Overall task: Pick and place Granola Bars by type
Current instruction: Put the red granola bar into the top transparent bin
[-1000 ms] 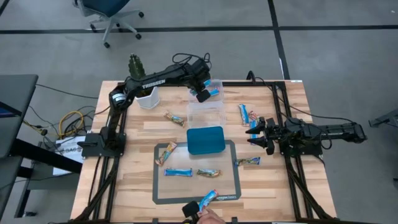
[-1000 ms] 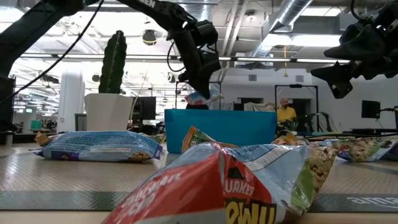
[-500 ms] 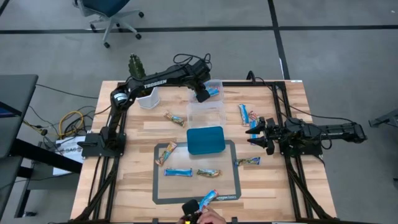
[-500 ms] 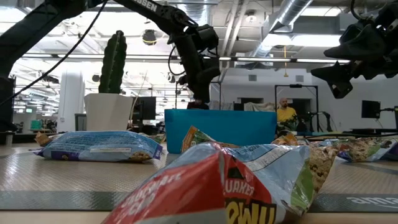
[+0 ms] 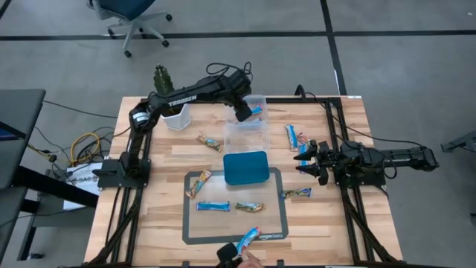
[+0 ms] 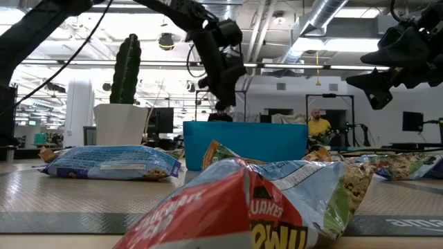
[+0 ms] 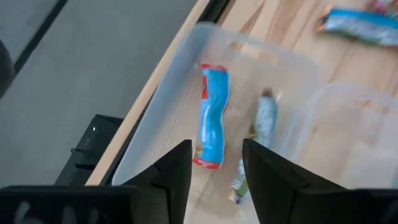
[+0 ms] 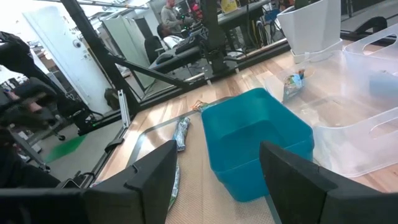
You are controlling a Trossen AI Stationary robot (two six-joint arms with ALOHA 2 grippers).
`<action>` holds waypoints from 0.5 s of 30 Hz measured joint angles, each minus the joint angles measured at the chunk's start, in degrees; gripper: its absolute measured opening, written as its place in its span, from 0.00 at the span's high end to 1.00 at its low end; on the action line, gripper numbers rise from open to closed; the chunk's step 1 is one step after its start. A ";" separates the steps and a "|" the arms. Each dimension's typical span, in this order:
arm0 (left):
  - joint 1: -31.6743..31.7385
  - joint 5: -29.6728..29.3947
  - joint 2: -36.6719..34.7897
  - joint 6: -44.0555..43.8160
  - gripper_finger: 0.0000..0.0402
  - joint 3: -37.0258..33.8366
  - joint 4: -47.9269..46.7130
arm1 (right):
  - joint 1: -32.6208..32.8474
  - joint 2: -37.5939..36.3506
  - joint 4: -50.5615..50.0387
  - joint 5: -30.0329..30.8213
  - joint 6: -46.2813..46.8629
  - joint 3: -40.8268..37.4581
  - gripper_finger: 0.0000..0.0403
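Two granola bars lie flat in the clear box [image 7: 186, 81] at the table's far edge: a bright blue one [image 7: 210, 118] and a silvery one [image 7: 261, 124]. My left gripper [image 7: 214, 155] hangs open just above them, with nothing between its fingers; it is over the box [image 5: 255, 106] in the high view. More bars lie on the table: tan [image 5: 209, 141], blue [image 5: 213, 206], tan [image 5: 249, 207], tan [image 5: 296, 193] and blue [image 5: 294, 136]. My right gripper [image 5: 302, 161] waits open above the table's right side, touching nothing.
A teal tray [image 5: 245, 167] stands mid-table on the far part of a grey mat [image 5: 275, 223], with a second clear box [image 5: 246, 135] behind it. A white pot with a cactus [image 5: 175, 115] is at the far left. A person's hand [image 5: 239, 258] is beside a bar [image 5: 250, 237] at the near edge.
My left gripper has dipped into the far clear box, opened and let go of the blue bar, which now lies on the box's floor. The gripper has then risen a little. The hand at the near edge has drawn back slightly.
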 joint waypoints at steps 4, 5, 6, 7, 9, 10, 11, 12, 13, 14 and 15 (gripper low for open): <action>-0.91 0.02 -2.83 -0.30 0.69 0.00 -0.12 | 0.00 0.02 0.00 0.02 0.00 0.00 0.45; -1.17 0.00 -3.77 -0.32 0.70 -0.31 0.01 | -0.01 0.01 0.00 0.02 0.00 0.00 0.45; -1.50 0.00 -4.77 -0.37 0.70 -0.95 0.11 | 0.00 0.01 0.00 0.02 0.00 0.01 0.45; -1.88 0.00 -5.88 -0.62 0.71 -1.88 0.17 | -0.01 0.01 -0.01 0.02 0.00 0.00 0.45; -2.65 0.02 -8.33 -1.14 0.71 -4.76 0.38 | 0.00 0.01 0.00 0.02 0.00 0.00 0.45; -3.13 0.04 -9.60 -1.27 0.71 -6.74 0.93 | 0.00 0.00 -0.02 0.04 0.00 0.00 0.45; -3.52 0.05 -11.09 -1.63 0.71 -9.16 2.00 | 0.00 0.00 -0.02 0.04 0.00 0.00 0.45; -3.91 0.21 -12.71 -2.28 0.71 -11.93 3.20 | 0.00 0.00 0.00 0.04 0.00 0.00 0.45; -4.40 0.30 -14.47 -3.12 0.71 -15.06 4.74 | 0.00 0.00 0.00 0.06 0.00 0.00 0.45; -4.81 0.33 -16.56 -4.21 0.71 -18.34 6.66 | -0.02 0.02 -0.02 0.11 0.00 0.00 0.45; -5.28 0.42 -18.68 -5.45 0.71 -22.06 8.91 | -0.01 0.01 0.00 0.10 0.00 0.00 0.45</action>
